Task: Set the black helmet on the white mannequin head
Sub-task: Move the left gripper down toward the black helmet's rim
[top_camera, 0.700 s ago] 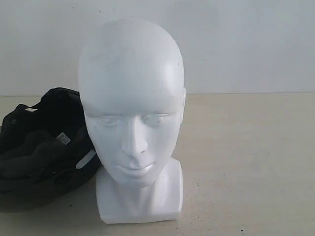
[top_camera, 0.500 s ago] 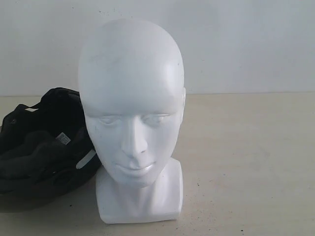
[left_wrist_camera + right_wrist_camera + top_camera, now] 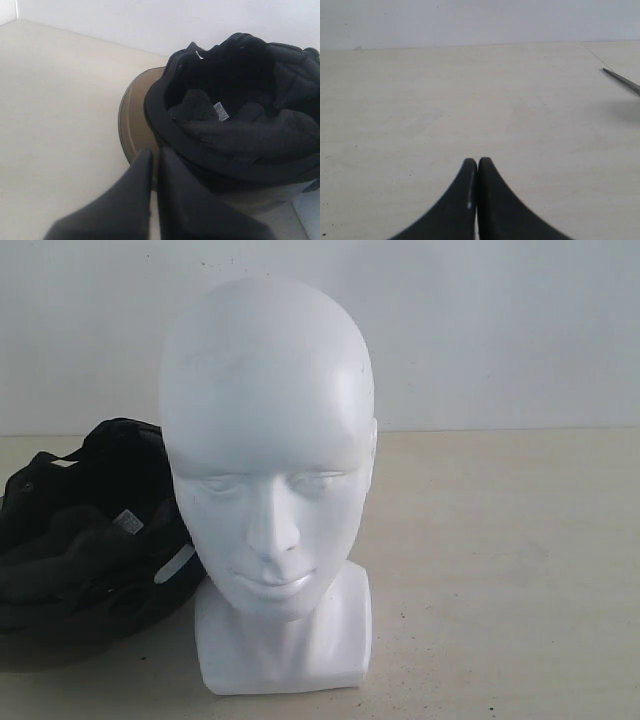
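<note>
The black helmet (image 3: 90, 550) lies on the tabletop (image 3: 500, 570) at the far left of your exterior view, not on the head. Its opening is turned up and toward the camera, so you look straight into the black padded lining (image 3: 70, 540). A small grey label (image 3: 127, 521) sits on the padding, and a pale strip (image 3: 175, 565) shows on the rim nearest the head. The helmet's right edge passes behind the cheek and neck base of the head, so you cannot tell whether the two touch. In your left wrist view the helmet (image 3: 240, 115) lies just beyond the fingertips, its smoky brown visor (image 3: 131, 117) curving round the shell on the side toward the open tabletop (image 3: 60, 110), with the same label (image 3: 220, 111) in the lining. Your left pincer (image 3: 154, 156) has its two dark fingers (image 3: 130, 200) drawn together with only a hairline between them and nothing held. The tips overlap the visor's edge in that picture, but you cannot tell whether they touch it. The white mannequin head (image 3: 265, 440) stands upright in the middle of the exterior view, facing the camera on its blocky neck base (image 3: 285, 640), against the white wall (image 3: 500, 330). To its right the tabletop is pale with small dark specks. Your right pincer (image 3: 477, 162) is closed too, fingertips pressed together on nothing, over plain tabletop (image 3: 470, 100); a thin dark rod (image 3: 622, 80) shows near one edge of that view.
</note>
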